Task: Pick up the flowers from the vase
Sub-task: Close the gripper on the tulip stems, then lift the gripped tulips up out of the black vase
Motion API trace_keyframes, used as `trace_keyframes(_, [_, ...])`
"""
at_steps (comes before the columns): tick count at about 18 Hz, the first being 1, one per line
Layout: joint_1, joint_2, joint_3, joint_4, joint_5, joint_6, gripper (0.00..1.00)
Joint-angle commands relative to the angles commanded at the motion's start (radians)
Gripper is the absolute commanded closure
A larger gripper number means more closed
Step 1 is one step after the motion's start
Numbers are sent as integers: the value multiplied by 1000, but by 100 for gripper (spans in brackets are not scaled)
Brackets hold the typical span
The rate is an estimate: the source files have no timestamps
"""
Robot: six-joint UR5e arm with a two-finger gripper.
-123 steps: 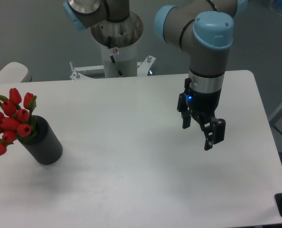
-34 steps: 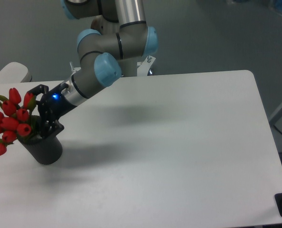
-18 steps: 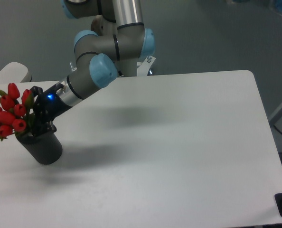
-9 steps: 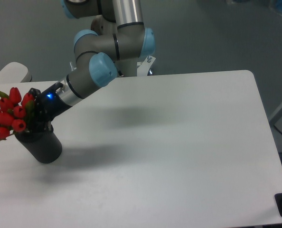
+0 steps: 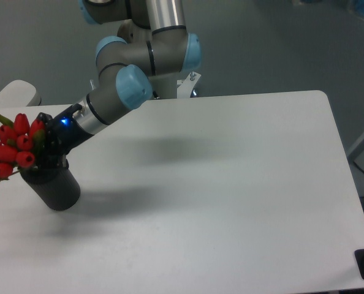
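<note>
At the left edge of the frame, the black two-finger claw [image 5: 45, 154] sat pressed in among the green stems right at the round mouth of the plain matte dark grey-black cylindrical vase [image 5: 53, 187]. Its fingers looked closed in on the stems of the bunch of closed red tulip buds with green stems and narrow leaves [image 5: 11, 149], though the dark fingers merged with the dark rim and the exact contact could not be made out. A small blue light glowed on the claw's body just above the rim. The red buds fanned out up and to the left of the claw, some reaching the picture's left border, with one narrow leaf pointing toward the upper left. The stems' lower ends were hidden inside the vase, which stood leaning slightly to the left on the white tabletop [image 5: 219, 184] near its left side and cast a soft shadow to its right. From the claw the grey arm with pale blue joint caps [image 5: 130, 82] rose toward the upper middle of the frame, to its base behind the table's far edge. A rounded white object [image 5: 13, 93] showed in the upper left, beside the table's corner.
</note>
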Motion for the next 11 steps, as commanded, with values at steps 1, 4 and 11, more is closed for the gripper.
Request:
trace_keyframes(1, [2, 14, 6, 0, -3, -26, 63])
trace_keyframes(4, [6, 41, 21, 0, -3, -80, 63])
trace_keyframes(11, [17, 89, 100, -2, -5, -184, 63])
